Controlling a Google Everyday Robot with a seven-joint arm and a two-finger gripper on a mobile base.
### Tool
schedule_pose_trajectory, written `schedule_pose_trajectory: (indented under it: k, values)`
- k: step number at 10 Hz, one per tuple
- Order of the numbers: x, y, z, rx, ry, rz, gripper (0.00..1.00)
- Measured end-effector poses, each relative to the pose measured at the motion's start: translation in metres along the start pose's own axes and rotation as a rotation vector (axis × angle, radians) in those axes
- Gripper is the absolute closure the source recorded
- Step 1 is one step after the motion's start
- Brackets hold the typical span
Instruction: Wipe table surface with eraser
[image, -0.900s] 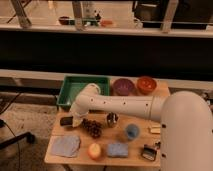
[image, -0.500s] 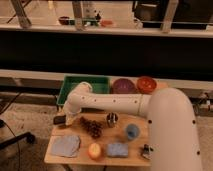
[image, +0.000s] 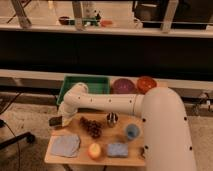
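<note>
End effector (image: 62, 120) beside eraser (image: 54, 121) at table (image: 106, 136) edge; brown cluster (image: 91, 127) nearby.

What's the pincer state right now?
State of the pincer: cannot be told; it sits at the eraser, at the left rear edge of the table surface.

The tool (image: 62, 120) sits at the 10 o'clock corner of the table (image: 107, 137), blurred into the dark eraser (image: 54, 121); contact cannot be told. The white arm (image: 165, 130), cut off at right and bottom, hides the table's 3 to 5 o'clock side.
</note>
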Motion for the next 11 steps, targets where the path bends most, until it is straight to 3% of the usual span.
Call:
schedule_pose_trajectory:
  k: [3,9,11]
  values:
    - [0.004,0.015,-0.012,0.007,0.005,0.006,0.97]
    - [-0.005,0.019,-0.016,0.017,0.005,-0.016,0.97]
    - [-0.004,0.019,-0.016,0.017,0.005,-0.015,0.90]
